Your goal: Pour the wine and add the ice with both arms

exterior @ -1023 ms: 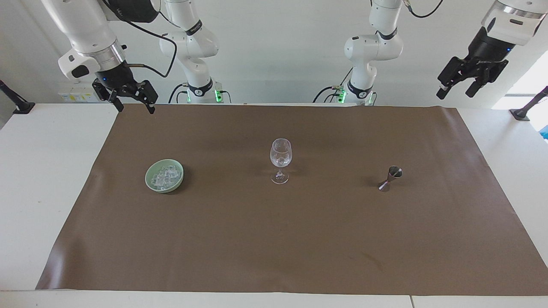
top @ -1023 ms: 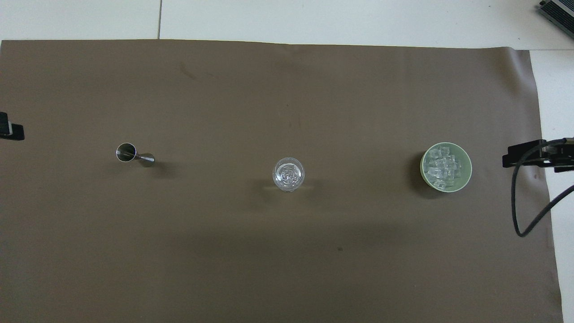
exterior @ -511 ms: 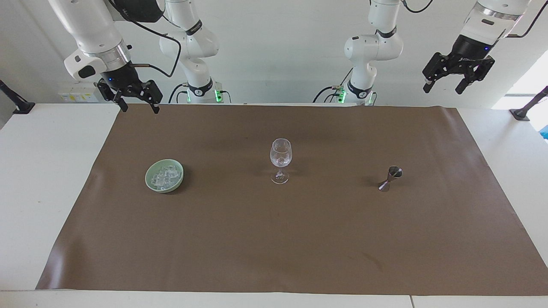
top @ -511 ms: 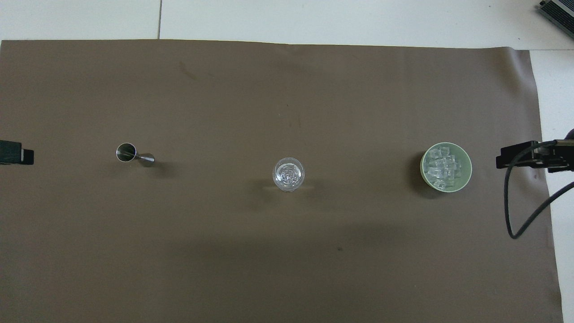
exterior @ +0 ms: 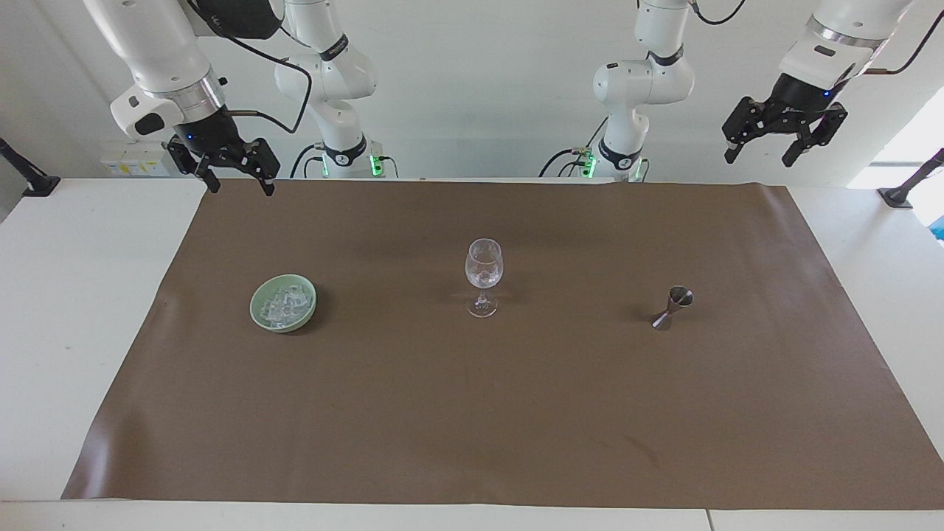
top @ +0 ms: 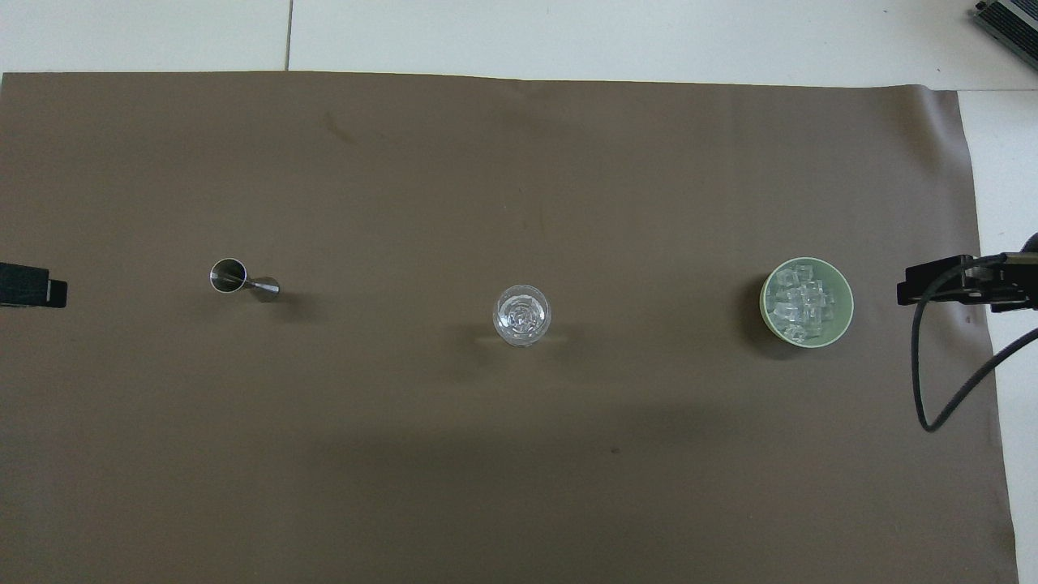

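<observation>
Standing mid-frame on the mat (exterior: 472,442): bowl (exterior: 258,306) of ice (exterior: 284,304), glass (exterior: 483,276), jigger (exterior: 672,307). Both grippers, left (exterior: 759,156) upper right, right (exterior: 238,188) upper left, hang empty, fingers apart.

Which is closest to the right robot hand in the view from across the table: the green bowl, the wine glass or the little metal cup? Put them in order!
Counting from the right gripper, raised and open at its own end:
1. Green bowl of ice, at the right arm's end.
2. Wine glass, mid-mat.
3. Metal measuring cup, at the left arm's end.
</observation>
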Tool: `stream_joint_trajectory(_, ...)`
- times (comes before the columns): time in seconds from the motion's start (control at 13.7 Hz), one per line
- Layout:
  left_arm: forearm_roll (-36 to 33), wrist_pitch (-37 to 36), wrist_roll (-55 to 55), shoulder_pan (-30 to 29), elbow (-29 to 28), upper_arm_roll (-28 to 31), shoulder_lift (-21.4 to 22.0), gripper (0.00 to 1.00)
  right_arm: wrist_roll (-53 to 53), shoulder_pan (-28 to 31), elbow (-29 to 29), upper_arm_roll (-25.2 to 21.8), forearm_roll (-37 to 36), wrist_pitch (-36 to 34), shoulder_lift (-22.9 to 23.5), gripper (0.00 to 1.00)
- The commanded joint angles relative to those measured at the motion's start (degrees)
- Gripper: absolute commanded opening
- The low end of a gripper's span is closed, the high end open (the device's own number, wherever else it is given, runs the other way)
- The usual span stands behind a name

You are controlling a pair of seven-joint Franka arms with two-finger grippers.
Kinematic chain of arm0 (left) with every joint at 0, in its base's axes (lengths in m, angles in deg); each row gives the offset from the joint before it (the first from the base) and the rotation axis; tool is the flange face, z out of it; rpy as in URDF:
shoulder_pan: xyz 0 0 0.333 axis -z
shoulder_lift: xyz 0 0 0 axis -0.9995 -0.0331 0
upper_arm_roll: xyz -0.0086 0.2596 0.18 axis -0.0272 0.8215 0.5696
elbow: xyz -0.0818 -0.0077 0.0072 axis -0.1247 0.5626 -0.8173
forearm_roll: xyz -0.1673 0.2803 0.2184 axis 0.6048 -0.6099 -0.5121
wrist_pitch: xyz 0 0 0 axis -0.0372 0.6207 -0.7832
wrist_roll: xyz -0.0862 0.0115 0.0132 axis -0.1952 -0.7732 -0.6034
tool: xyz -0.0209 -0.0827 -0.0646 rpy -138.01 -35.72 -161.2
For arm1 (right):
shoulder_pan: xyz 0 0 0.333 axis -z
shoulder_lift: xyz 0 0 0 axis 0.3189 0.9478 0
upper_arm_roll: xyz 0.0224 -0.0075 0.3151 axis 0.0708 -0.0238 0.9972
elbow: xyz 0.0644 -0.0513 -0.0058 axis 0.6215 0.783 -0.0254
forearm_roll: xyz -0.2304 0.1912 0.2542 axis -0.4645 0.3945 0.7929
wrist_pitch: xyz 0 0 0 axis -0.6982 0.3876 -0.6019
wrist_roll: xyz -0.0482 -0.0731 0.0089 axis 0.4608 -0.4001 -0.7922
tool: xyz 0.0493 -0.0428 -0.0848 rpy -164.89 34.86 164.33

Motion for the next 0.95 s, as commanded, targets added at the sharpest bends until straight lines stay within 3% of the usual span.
stream_joint_trajectory(0.0, -1.13, 0.34, 1.99, 0.11, -1.99, -0.1, 1.17, 1.0, 0.99, 0.05, 1.64, 0.08, -0.34, 0.15, -1.47, 1.0)
stream_joint_trajectory(0.88, -1.05, 0.25, 1.11, 0.11, -3.05, -0.1, 1.87, 1.0, 0.9, 0.05, 1.64, 0.08, 0.01, 0.15, -1.47, 1.0)
